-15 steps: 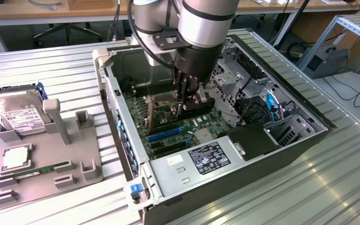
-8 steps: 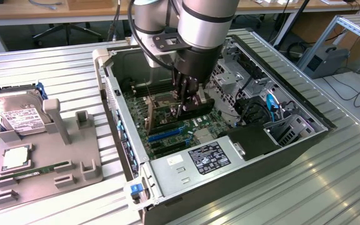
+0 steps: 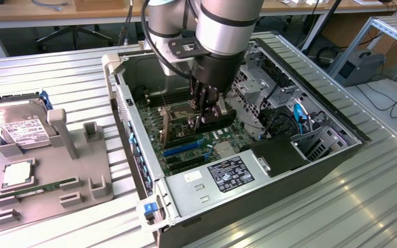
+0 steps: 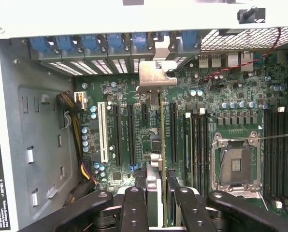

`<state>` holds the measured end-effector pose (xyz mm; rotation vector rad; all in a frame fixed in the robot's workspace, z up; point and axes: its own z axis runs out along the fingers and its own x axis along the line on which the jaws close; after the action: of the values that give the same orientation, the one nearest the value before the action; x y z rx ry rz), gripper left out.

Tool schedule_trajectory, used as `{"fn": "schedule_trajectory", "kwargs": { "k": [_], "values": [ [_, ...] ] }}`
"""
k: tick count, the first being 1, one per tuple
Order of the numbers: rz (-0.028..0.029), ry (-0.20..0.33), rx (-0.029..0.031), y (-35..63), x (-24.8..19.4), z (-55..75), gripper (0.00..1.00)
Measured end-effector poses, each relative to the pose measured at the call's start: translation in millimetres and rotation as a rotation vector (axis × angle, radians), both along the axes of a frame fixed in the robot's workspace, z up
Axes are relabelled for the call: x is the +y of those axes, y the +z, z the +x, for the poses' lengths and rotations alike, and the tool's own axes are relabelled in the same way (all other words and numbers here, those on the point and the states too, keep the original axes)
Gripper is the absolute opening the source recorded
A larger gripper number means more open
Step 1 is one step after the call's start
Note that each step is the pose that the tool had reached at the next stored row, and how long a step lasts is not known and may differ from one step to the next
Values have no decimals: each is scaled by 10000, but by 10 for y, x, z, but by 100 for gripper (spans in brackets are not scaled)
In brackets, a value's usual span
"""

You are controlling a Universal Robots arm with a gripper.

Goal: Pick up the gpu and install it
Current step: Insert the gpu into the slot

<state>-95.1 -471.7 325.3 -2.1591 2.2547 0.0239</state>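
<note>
Exterior view showed the arm reaching down into the open computer case (image 3: 184, 204), which lay on its side on the metal table (image 3: 54, 77). The gripper (image 3: 208, 111) was deep inside the case, above the motherboard (image 3: 184, 142), with its fingers partly closed on the gpu (image 3: 165, 124). The card stood on its edge over the row of expansion slots.

In the wrist view the gpu (image 4: 161, 145) appeared edge-on as a thin line that ran from between the black fingers (image 4: 134, 208) toward the back wall of the case. Its silver bracket (image 4: 156, 76) was at the rear slot openings, just under the blue clips (image 4: 110, 44). The gripper (image 4: 159, 205) held the card near the middle of its length.

As for the progress, the picking up was done, because the card was in the grip and no longer on the grey holder tray (image 3: 67, 181) at the exterior view's left, where a hard drive (image 3: 19, 126) and a RAM stick (image 3: 43, 187) remained. The card was lined up with a slot and seemed very near to it or already partly in it, but I could not tell if it was fully pressed down. Because the fingers were on the card, I judged the installing as not finished.
</note>
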Motion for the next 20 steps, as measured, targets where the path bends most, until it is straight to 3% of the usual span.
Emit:
{"fn": "schedule_trajectory", "kwargs": {
  "k": [20],
  "values": [
    [0,0,0,-45,0,0,27]
  ]
}}
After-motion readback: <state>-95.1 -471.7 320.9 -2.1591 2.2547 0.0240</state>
